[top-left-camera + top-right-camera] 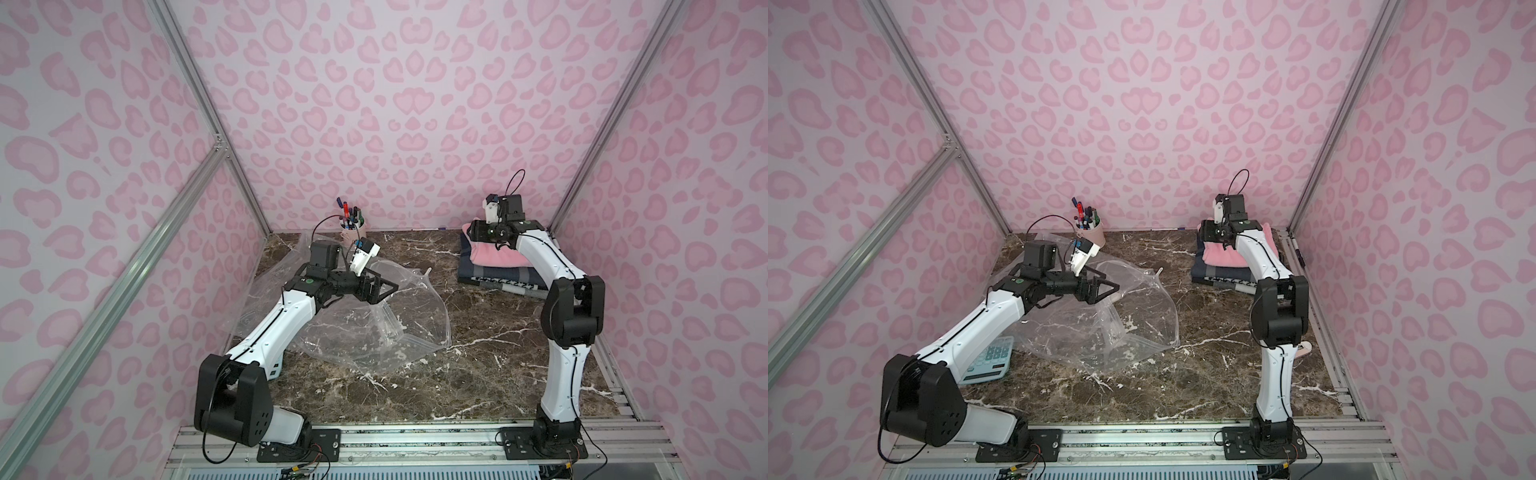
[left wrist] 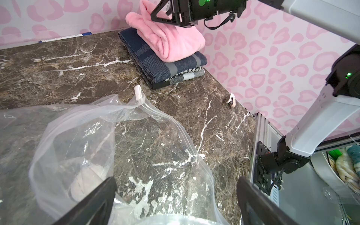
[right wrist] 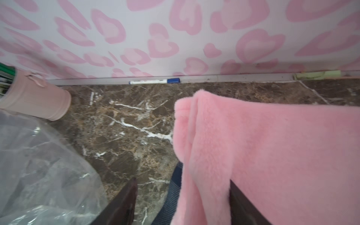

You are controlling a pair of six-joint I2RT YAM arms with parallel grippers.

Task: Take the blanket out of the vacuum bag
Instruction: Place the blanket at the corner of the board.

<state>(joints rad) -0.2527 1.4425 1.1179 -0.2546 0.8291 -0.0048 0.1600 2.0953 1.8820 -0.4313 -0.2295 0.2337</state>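
Okay, your right jaws are parted with the blanket (image 3: 263,146) between them on the folded stack (image 2: 165,70); lift straight so the fleece doesn't snag. Left jaws gape empty above the vacuum bag (image 1: 395,316).

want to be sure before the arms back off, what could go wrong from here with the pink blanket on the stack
1. A fold of the pink blanket lies between the right gripper's open jaws; pulling away could drag it off the folded stack.
2. The left gripper hangs open just over the vacuum bag; a low retreat might snag it.
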